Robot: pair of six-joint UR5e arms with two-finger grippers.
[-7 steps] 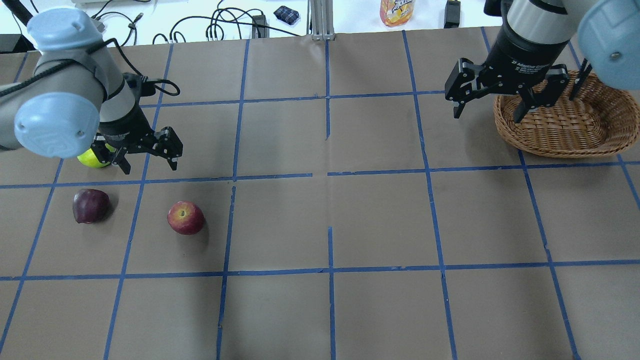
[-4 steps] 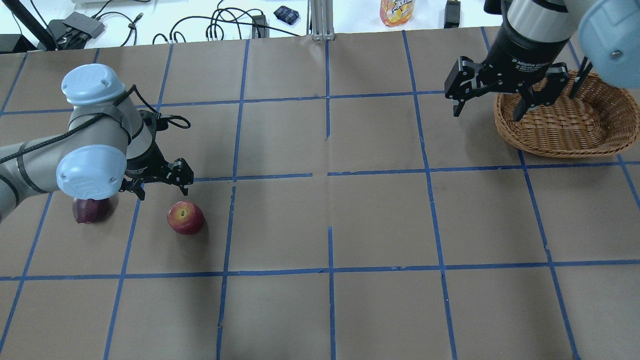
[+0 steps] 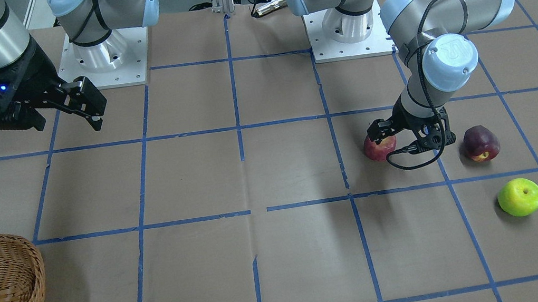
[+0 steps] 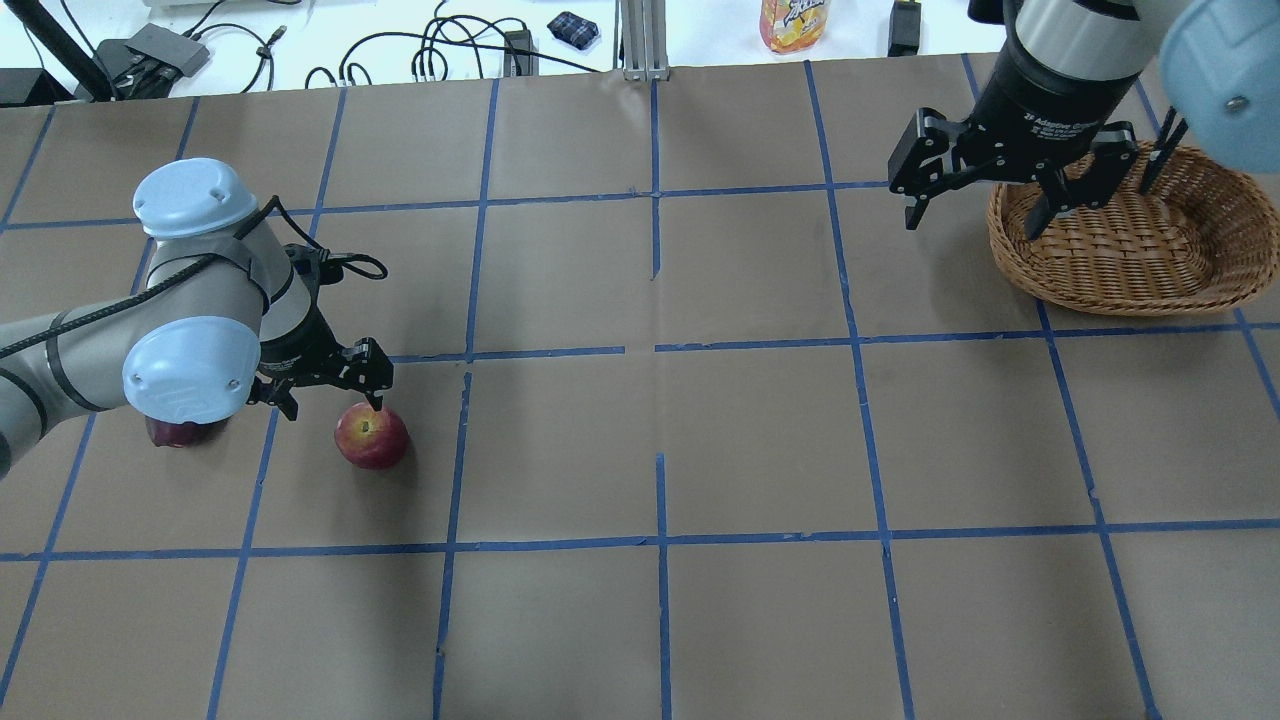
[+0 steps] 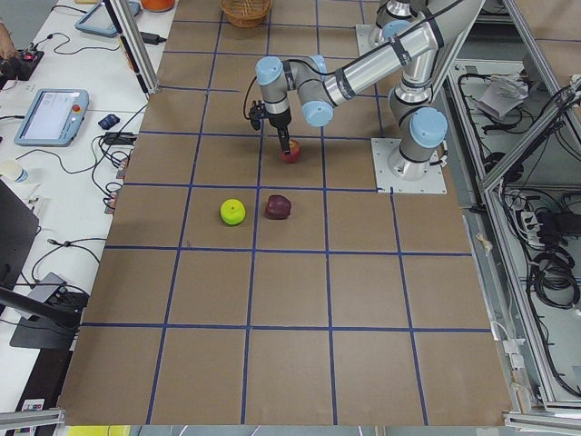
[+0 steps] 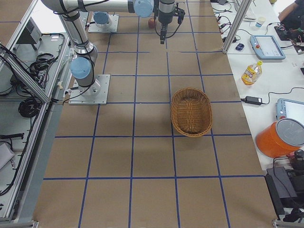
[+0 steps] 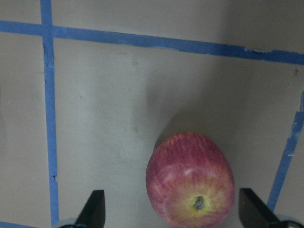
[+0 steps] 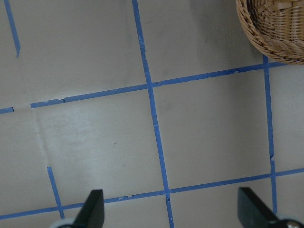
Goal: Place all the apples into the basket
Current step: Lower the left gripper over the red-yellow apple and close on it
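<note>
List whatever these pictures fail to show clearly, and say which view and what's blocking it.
- Dark maroon apple: overhead view, mostly under the left arm's blue joint cap.
- Bright lime green apple: unseen overhead; that arm covers it.
- Oval woven wicker basket: front-facing view, cut by the left edge; overhead, the right claw overlaps its rim.
- Red speckled apple: front-facing view, top covered by the left claw.

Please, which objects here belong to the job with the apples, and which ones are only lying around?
For the job: red apple, maroon apple, green apple, basket.

Only lying about, beyond the table's far edge: drink bottle, cables, dark pouch.
</note>
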